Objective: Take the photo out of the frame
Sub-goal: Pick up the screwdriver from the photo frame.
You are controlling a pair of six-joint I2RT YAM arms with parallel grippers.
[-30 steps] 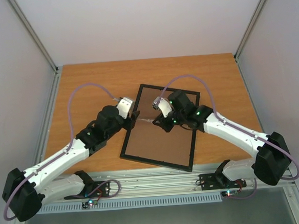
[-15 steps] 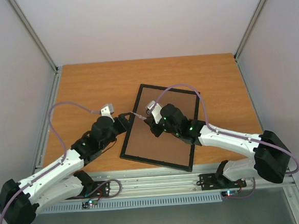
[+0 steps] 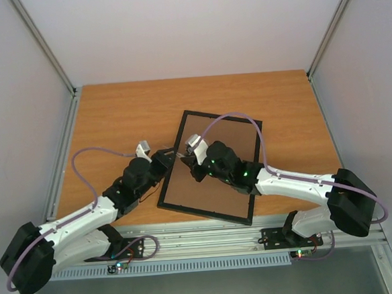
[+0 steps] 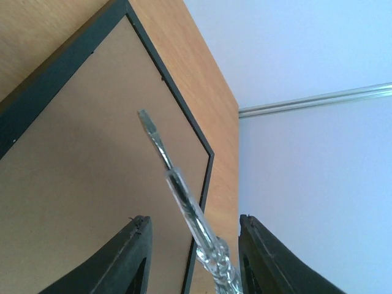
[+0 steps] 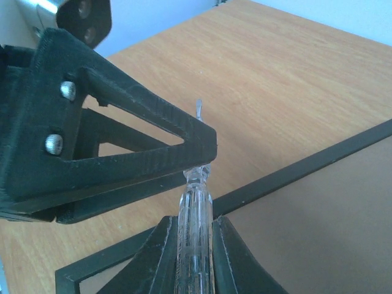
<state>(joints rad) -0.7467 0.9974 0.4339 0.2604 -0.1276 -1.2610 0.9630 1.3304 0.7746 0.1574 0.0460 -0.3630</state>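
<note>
Frame (image 3: 209, 192) lies face-down mid-picture on the table (image 3: 113, 119), backing board (image 4: 73, 202) up, long axis running lower left to upper right; photo unseen (presumably under the board). Right pincer (image 5: 193, 223) clamps a clear-handled screwdriver (image 4: 177, 184). Left pincer (image 4: 193, 220) is open, straddling it untouched. Both meet at the frame's left long edge.

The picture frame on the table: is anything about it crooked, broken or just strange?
The frame lies face down, brown backing board up, skewed to the table edges; no damage shows. Odder: the right gripper clamps a clear-handled screwdriver that passes between the left gripper's open fingers.
</note>
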